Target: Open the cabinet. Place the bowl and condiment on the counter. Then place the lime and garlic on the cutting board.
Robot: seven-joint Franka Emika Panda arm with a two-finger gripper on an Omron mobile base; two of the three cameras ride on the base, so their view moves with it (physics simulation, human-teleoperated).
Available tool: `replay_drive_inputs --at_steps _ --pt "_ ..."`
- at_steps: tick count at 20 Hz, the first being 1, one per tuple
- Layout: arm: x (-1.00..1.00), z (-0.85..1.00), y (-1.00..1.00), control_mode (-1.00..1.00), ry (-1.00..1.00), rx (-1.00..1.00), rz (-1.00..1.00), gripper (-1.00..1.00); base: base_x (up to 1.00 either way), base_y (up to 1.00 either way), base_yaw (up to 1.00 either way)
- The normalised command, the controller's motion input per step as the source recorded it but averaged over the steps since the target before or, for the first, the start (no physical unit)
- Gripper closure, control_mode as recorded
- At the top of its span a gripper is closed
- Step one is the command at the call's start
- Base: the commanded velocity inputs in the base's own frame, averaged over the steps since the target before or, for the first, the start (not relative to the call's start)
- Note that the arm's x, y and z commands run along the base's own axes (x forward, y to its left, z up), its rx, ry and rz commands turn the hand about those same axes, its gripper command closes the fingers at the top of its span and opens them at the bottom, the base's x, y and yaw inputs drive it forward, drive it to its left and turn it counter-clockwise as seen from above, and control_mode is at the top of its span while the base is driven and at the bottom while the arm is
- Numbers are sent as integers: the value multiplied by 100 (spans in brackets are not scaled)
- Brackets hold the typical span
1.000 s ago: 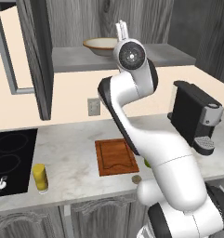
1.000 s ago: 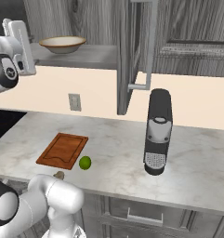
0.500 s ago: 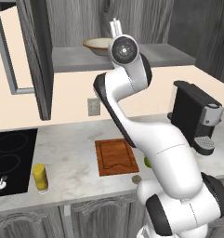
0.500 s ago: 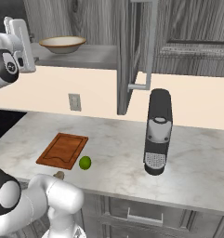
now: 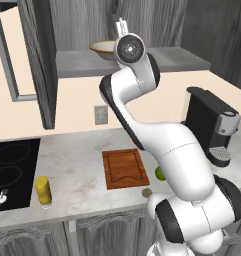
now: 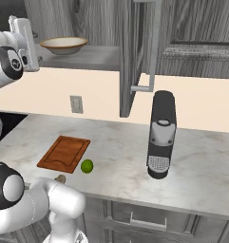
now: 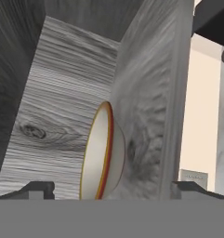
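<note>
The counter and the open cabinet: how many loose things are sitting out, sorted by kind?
Dishes: 1, the bowl on the cabinet shelf
Bottles: 1, the yellow bottle
Food: 2, the lime and the garlic
Boards: 1, the cutting board
Machines: 1, the coffee machine
Total: 6

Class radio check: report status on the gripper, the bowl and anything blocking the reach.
Gripper open, empty, lined up on bowl. Bowl on the open cabinet shelf, untouched. Nothing between gripper and bowl. Condiment already on the counter.
</note>
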Motion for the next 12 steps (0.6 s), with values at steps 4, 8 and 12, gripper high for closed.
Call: replay_drive_inputs --at_steps 4,8,12 --pt "15 -1 0 -100 3 0 0 -100 0 0 0" --pt "17 0 0 -100 3 0 0 -100 0 0 0" --pt "17 -2 0 -100 2 0 0 -100 0 0 0"
